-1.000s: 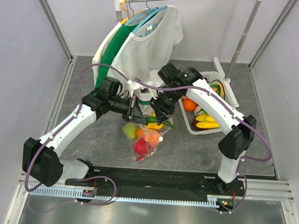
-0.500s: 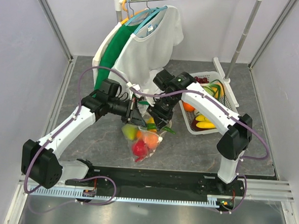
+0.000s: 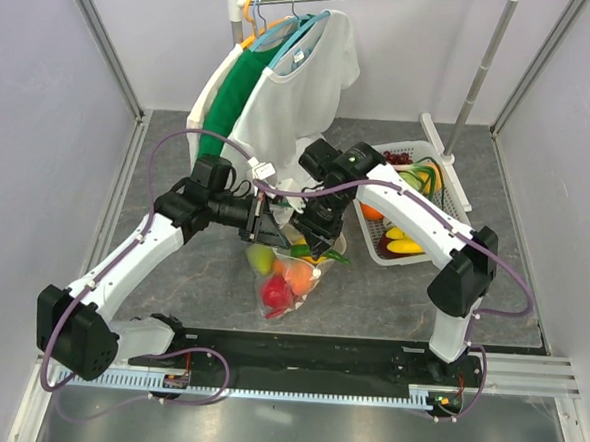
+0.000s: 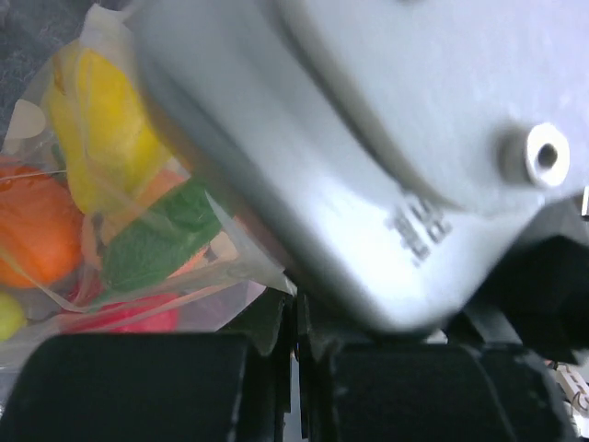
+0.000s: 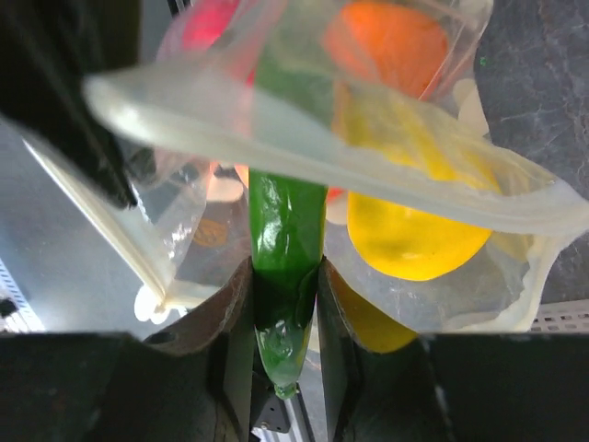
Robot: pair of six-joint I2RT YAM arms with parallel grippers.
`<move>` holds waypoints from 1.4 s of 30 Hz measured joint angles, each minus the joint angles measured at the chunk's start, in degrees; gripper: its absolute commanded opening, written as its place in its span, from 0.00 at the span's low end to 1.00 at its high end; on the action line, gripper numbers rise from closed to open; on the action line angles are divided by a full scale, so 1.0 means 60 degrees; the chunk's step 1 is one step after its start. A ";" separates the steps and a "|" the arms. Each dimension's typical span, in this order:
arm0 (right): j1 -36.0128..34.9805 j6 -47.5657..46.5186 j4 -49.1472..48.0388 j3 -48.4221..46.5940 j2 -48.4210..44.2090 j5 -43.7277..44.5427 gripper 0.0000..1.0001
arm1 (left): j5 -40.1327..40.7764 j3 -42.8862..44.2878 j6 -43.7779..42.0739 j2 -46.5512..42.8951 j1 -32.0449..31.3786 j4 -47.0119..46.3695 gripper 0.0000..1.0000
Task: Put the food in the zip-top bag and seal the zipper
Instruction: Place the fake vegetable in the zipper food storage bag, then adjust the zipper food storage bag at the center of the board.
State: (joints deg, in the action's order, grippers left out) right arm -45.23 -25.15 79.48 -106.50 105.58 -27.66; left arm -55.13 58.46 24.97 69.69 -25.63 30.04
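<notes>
At the middle of the bench (image 3: 201, 275), the bag (image 3: 289, 281) sits mouth-up, the left jaws clenched on its rim, the right jaws grasping a green pepper (image 5: 285, 230) half inside. Best push the pepper deep past the zipper (image 5: 304, 138) before releasing, rim held taut

left claw (image 4: 296, 318): clamped tight | right claw (image 5: 285, 304): seemingly gripping, part-closed

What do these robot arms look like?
The left arm and right arm are white tubes joined by chunky black joints. A purple cable loops along each, down to a black base rail. The left end effector and right end effector each have two flat black fingers.
</notes>
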 measured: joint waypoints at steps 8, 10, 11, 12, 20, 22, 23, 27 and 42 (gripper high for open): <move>0.0149 0.0739 0.0015 -0.0543 0.0353 -0.0656 0.61 | 0.0011 -0.0124 0.0004 -0.0142 0.0106 -0.0259 0.02; 0.0222 0.1060 -0.0364 -0.0543 0.0353 -0.0860 0.72 | -0.0026 -0.0295 0.0007 -0.0248 0.0066 -0.0350 0.02; 0.0266 0.1133 -0.0550 -0.0543 0.0353 -0.0973 0.78 | -0.0022 -0.0364 0.0015 -0.0295 0.0033 -0.0426 0.02; 0.0291 0.1231 -0.0616 -0.0503 0.0328 -0.1100 0.82 | -0.0011 -0.0390 0.0015 -0.0324 0.0036 -0.0521 0.02; 0.1606 0.1599 -0.1129 0.0306 -0.0616 -0.1854 0.91 | -0.0080 -0.0506 0.0018 -0.0652 0.0036 -0.0867 0.02; 0.2251 0.1789 -0.1239 0.0729 -0.1049 -0.1942 0.88 | -0.0080 -0.0579 0.0018 -0.0710 0.0036 -0.0896 0.02; 0.2586 0.1912 -0.1337 0.0998 -0.1275 -0.1971 0.84 | -0.0080 -0.0612 0.0018 -0.0736 0.0036 -0.0896 0.02; 0.3668 0.2426 -0.1749 0.2193 -0.2087 -0.1519 0.78 | -0.0076 -0.0769 0.0018 -0.0878 0.0036 -0.1002 0.02; 0.3246 0.3552 -0.3133 0.3617 -0.1985 -0.2171 0.14 | -0.0084 -0.0896 0.0007 -0.1650 0.0036 -0.1100 0.07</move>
State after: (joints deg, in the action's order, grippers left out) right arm -25.76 -3.84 60.69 -84.79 93.67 -40.69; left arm -55.64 53.08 25.02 59.79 -25.41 23.44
